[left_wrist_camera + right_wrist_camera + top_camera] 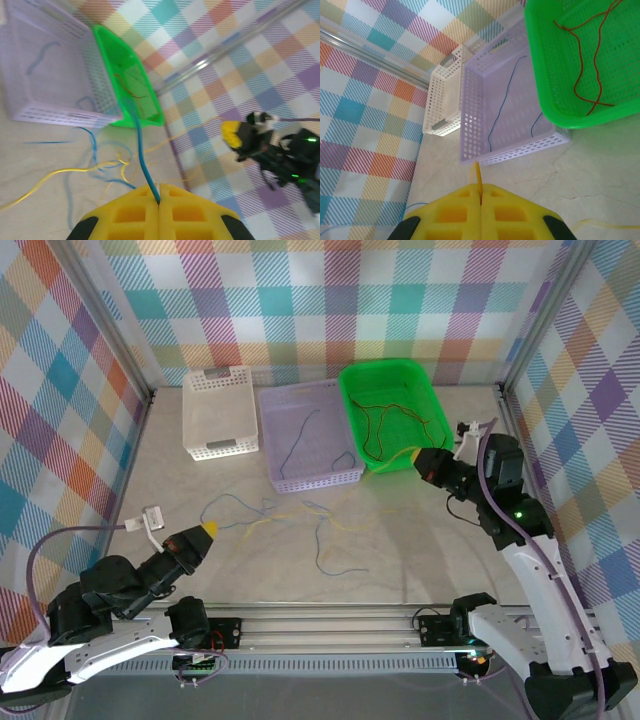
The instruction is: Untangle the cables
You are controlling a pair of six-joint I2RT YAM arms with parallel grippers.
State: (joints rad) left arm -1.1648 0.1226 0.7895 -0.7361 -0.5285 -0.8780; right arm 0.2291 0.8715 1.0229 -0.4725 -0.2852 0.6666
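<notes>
Lower centre: left fingers (152, 195) pinching blue cable (141, 150); right fingers (475, 192) pinching yellow cable (478, 172) below purple basket (520, 150).

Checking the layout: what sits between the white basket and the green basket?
The lavender basket, a blue cable lying inside it, seen in the top view.
</notes>
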